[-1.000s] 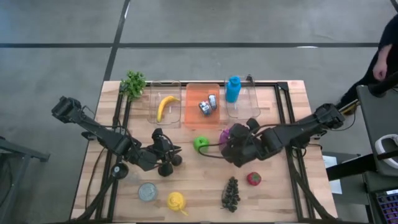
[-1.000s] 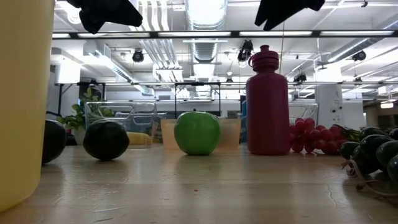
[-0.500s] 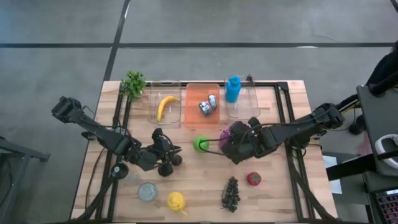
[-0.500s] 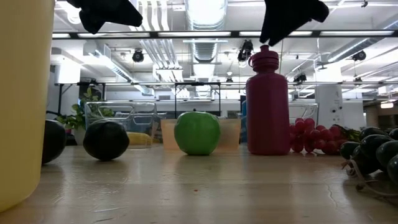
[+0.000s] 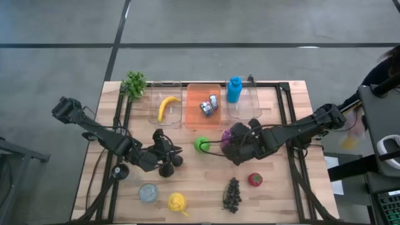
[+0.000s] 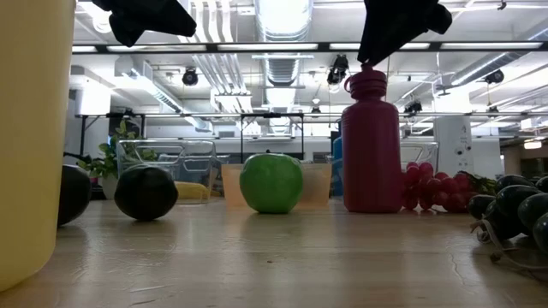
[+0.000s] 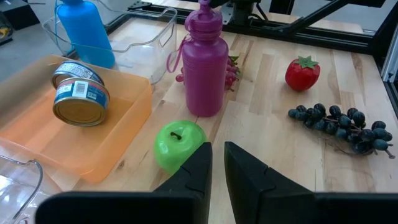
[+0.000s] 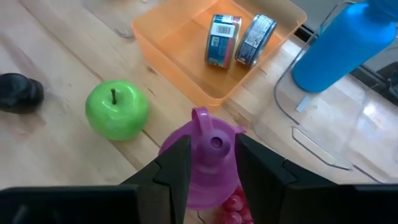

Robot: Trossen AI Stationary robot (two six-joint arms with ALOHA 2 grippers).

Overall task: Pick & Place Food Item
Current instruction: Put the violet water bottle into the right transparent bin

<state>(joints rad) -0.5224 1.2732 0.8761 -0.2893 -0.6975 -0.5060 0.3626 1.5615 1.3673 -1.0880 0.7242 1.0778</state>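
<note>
Glossy plastic apple (image 6: pixel 271 181), wood table (image 5: pixel 281 187)

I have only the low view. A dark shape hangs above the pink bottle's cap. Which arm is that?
Observer: The right gripper; the high view shows it directly over the purple bottle.
Operator: What lies in the orange bin behind the apple?
Observer: Two tin cans lie in the orange bin; the green apple stands outside it, on the table.
Operator: And the left arm?
Observer: The left gripper hovers empty on the apple's far side from the bottle, pointing at the apple.
</note>
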